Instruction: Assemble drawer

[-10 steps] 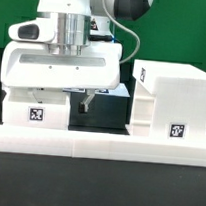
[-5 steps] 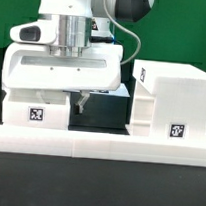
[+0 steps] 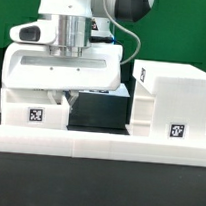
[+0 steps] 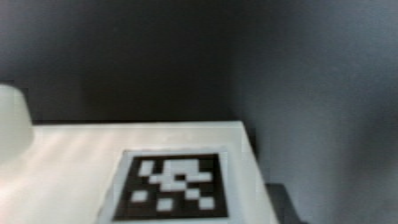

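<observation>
The drawer's large hollow cube housing (image 3: 172, 96) stands at the exterior view's right, with a tag on its front. One small white tray (image 3: 35, 109) with a tag sits at the exterior view's left. My gripper (image 3: 71, 97) grips the tray's right wall. Its fingertips are mostly hidden behind the tray's wall, and the jaws are nearly closed. The wrist view shows a white tagged surface (image 4: 173, 180) close up and a rounded white part (image 4: 9, 110) beside it, but no fingers. A second tray is not in view.
A long low white rail (image 3: 98, 143) runs across the front of the table. A dark gap (image 3: 99, 109) lies between the tray and the housing. A green backdrop stands behind.
The gripper has stayed in place and its jaws have closed. Its fingers, earlier seen in the dark gap, now sit low at the tray's right end.
</observation>
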Available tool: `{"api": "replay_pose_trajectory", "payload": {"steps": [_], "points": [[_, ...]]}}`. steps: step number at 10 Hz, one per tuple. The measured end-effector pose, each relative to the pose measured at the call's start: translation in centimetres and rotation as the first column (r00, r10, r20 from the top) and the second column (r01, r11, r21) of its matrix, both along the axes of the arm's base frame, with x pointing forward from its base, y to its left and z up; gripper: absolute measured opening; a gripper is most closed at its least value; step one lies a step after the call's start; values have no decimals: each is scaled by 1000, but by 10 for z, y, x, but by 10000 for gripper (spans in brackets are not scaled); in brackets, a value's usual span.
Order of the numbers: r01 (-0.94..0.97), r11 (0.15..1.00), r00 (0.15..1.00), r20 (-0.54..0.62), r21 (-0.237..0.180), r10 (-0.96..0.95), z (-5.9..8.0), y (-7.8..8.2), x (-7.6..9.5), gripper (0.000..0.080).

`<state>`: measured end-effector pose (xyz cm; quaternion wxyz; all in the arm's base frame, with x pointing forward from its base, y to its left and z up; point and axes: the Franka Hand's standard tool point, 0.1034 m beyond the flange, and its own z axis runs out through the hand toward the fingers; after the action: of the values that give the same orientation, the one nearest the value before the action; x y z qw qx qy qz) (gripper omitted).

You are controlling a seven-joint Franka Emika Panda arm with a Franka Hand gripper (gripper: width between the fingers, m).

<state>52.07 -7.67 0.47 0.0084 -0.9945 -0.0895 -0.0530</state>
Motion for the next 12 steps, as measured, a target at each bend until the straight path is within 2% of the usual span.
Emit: {"api": "replay_pose_trajectory", "payload": {"steps": [5,9,12], "points": [[-18,1000,1000,-3,-1,18,1,1,0,41],[-145,989,989,-32,14,145,26,8,-5,41],[-189,982,981,-36,9,189,21,7,-6,41]]}}
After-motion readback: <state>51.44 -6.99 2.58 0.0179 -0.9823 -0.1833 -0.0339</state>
